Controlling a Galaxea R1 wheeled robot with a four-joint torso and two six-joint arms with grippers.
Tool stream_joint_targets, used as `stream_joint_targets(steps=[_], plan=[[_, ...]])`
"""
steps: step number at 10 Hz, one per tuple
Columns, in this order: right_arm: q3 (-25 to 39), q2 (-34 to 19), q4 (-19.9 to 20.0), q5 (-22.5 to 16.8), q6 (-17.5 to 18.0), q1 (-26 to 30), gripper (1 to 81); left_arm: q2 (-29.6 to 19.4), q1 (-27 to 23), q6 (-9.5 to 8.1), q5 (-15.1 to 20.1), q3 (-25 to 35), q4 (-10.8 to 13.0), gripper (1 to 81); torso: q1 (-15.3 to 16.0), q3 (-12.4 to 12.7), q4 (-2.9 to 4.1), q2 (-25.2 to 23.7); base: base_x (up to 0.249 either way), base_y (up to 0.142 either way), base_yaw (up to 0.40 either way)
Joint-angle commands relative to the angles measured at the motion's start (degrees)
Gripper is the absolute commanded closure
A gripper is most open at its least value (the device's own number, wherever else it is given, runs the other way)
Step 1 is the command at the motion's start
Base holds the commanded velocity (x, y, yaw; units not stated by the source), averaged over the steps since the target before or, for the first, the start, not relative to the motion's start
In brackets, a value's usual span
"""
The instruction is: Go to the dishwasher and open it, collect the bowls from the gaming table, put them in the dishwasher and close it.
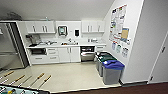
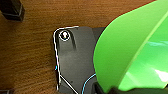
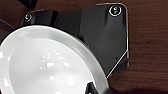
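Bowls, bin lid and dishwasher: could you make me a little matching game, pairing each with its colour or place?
Things:
1. bowl in the left wrist view
2. bowl in the right wrist view
3. nearest bin's lid
4. dishwasher

Colour or place:
a. under the counter
b. white
c. blue
d. bright green

Pairs: 1-d, 2-b, 3-c, 4-a
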Motion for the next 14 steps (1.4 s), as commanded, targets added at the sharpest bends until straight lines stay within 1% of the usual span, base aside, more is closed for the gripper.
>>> stream_joint_targets(steps=[1, 14], plan=[[0.03, -0.44, -0.84, -2.68, -0.14, 2.19, 81.1, -0.81, -2.83, 0.32, 1.36, -0.42, 0.25, 81.1, 0.0, 0.0, -0.02, 0.0, 0.206, 0.0, 0.0], [-0.24, -0.27, -1.19, -2.95, -0.14, 2.19, 81.1, -1.07, -2.83, 0.32, 1.28, -0.42, 0.25, 81.1, 0.0, 0.0, 0.0, 0.0, 0.206, 0.0, 0.0]])
